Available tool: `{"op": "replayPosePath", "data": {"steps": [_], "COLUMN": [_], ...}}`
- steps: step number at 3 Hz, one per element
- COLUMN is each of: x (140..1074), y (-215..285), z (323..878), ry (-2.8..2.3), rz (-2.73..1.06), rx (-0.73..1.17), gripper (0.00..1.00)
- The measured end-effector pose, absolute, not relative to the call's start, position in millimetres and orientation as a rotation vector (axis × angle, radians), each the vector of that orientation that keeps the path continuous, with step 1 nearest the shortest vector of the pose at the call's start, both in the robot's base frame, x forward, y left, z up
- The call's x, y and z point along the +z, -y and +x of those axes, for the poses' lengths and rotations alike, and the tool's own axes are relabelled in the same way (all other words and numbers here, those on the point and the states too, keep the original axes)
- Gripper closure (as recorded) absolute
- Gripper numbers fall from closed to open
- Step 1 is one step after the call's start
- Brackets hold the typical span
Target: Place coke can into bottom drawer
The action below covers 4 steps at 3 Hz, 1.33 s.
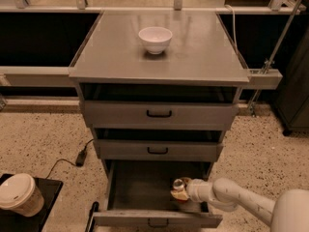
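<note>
The bottom drawer (pixel 140 187) is pulled open, its low front panel with a black handle toward me. My gripper (pixel 180 191) reaches in from the right on a white arm (pixel 231 199) and sits low inside the drawer's right half. It is shut on the coke can (pixel 179 184), whose silver top shows above a bit of reddish side. Most of the can is hidden by the gripper. I cannot tell whether the can touches the drawer floor.
A white bowl (pixel 155 38) stands on the cabinet top. The two upper drawers (pixel 159 114) (pixel 158 150) are slightly open. A lidded paper cup (pixel 18 195) sits on a black surface at the lower left. A black cable (pixel 72 161) lies on the speckled floor left of the cabinet.
</note>
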State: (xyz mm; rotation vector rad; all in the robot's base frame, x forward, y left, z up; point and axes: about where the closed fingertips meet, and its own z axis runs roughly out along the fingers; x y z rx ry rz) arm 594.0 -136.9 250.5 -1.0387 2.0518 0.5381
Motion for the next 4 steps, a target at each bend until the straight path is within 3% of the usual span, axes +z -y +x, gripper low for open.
{"op": "replayPosePath", "data": {"steps": [2,4], "x": [189.8,190.0], "y": [168.3,168.1], "z": [617.1,617.5], "ry": [-2.173,-2.172], "rz": [-0.885,-0.884], "rx": [0.406,0.405], "gripper": [1.00,0.58]}}
